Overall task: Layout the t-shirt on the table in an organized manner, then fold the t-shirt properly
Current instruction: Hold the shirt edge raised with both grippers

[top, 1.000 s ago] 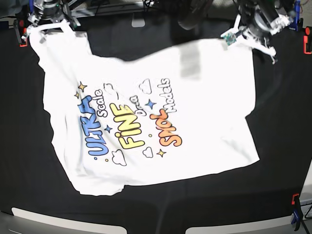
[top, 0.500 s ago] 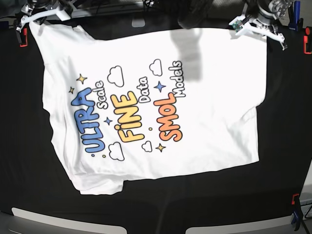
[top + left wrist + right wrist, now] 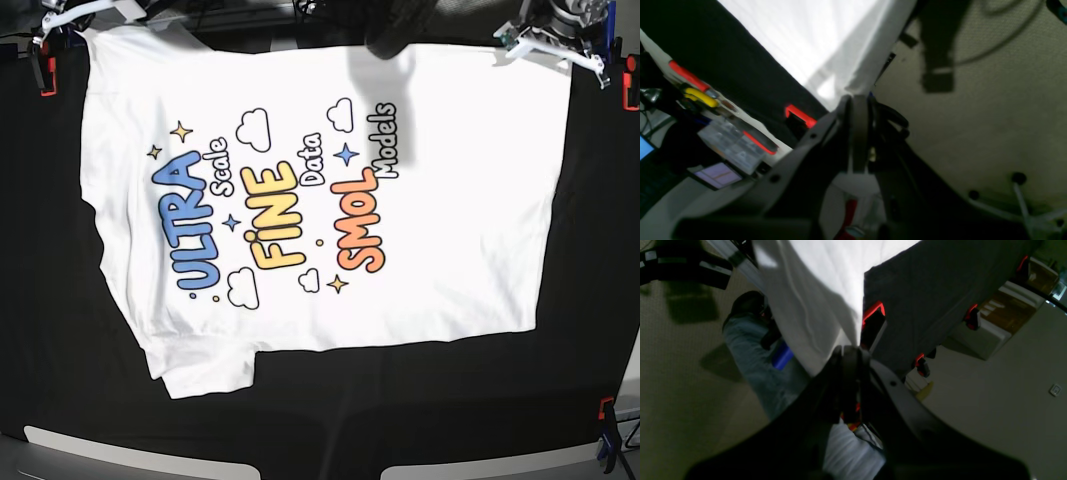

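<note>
Now both jaws pinch the t-shirt (image 3: 450, 200) at its far corners; print faces up on the table (image 3: 590, 300).

Both wrist views show matte black gripper bodies. The left gripper (image 3: 858, 100) has 2 flat black fingers (image 3: 858, 133) and round screw holes along its angled frame. The right gripper (image 3: 850, 350) looks alike, with 1 small screw. From the base view, white plastic brackets top each arm.
</note>
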### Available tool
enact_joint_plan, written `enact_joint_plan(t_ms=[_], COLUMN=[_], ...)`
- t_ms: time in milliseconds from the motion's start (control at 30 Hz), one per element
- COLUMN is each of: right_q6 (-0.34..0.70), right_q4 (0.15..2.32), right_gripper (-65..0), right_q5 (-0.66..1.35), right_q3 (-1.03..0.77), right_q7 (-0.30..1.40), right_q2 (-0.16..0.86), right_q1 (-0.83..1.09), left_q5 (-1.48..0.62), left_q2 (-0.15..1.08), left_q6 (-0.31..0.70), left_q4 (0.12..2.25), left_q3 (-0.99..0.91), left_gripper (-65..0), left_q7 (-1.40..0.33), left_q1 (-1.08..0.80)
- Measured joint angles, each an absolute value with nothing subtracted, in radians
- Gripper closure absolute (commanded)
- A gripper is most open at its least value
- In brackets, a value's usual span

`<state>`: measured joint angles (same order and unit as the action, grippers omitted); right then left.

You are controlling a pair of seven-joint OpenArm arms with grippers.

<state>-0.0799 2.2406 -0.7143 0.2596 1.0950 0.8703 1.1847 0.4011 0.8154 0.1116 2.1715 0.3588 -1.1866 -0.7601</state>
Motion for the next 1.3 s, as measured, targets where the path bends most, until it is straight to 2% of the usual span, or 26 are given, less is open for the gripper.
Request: enact_joint_plan(t_ms=[533, 1000, 1167, 1200, 1233, 1300], right_q6=[-0.08, -0.118, -0.125, -0.125, -0.12, -0.038], right_q4=[2.241, 2.285, 2.286, 2.28, 2.268, 2.225], right_gripper=[0.0, 0.0, 0.0, -2.4, -8.8, -17.7], right_q5=[-0.715, -0.715, -0.642, -0.59, -0.536, -0.44], right_q3=[0.259, 0.258, 0.258, 0.258, 0.258, 0.258], right_q7=[1.102, 1.119, 1.037, 1.019, 1.001, 0.957], right_q2=[0.873, 0.873, 0.873, 0.873, 0.873, 0.872], right_q1=[1.295, 1.294, 1.294, 1.294, 1.294, 1.282], left_q5=[0.401, 0.401, 0.401, 0.401, 0.401, 0.401], left_q2=[0.815, 0.815, 0.815, 0.815, 0.815, 0.815], left_q6=[0.111, 0.112, 0.112, 0.112, 0.112, 0.112], left_q4=[2.173, 2.173, 2.173, 2.173, 2.173, 2.173], left_q3=[0.358, 0.358, 0.358, 0.358, 0.358, 0.358], left_gripper=[0.0, 0.0, 0.0, 0.0, 0.0, 0.0], left_q7=[-1.206, -1.209, -1.208, -1.209, -1.208, -1.208], left_q1=[-0.807, -0.806, -0.806, -0.806, -0.806, -0.806])
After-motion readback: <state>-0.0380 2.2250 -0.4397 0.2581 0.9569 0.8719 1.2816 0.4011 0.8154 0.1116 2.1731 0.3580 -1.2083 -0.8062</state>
